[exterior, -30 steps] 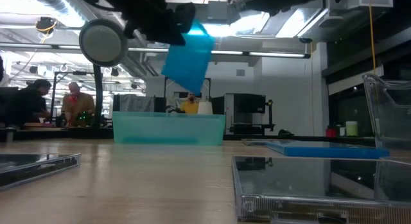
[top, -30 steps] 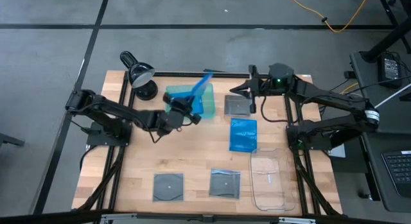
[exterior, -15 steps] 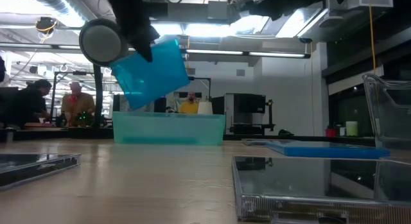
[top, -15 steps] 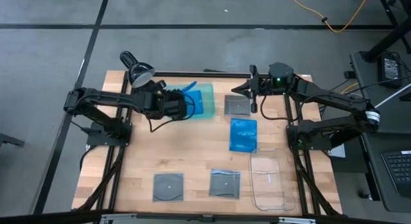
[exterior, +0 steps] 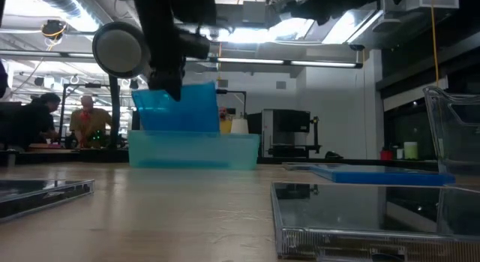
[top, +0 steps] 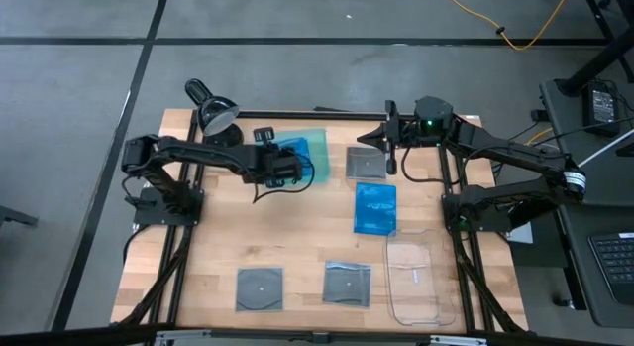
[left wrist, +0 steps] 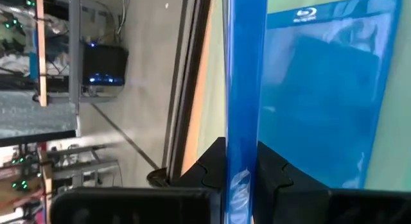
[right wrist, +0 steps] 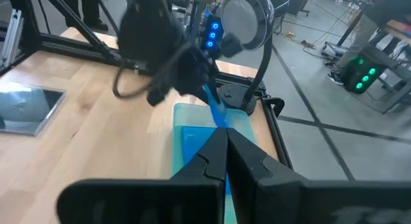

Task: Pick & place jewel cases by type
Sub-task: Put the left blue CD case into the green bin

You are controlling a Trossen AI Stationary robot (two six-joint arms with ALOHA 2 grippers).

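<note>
The left hand (top: 280, 168) pinches a stiff, light, slick-looking blue jewel case (exterior: 180, 109) by its thin edge, upright over the green tray (exterior: 193, 149), while the right hand (top: 388, 138), fingers together and empty, waits above the surface (top: 297, 247).

Lamp (top: 220, 123) crowds green tray (top: 315, 160); table centre (top: 287, 232) free.

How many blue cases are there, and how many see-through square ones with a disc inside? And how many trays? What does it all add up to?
blue cases: 3 (one held by the left gripper, one lying in the green tray, one on the table)
grey-clear square cases: 3 ()
trays: 2 (green tray, clear tray)
Total: 8
</note>
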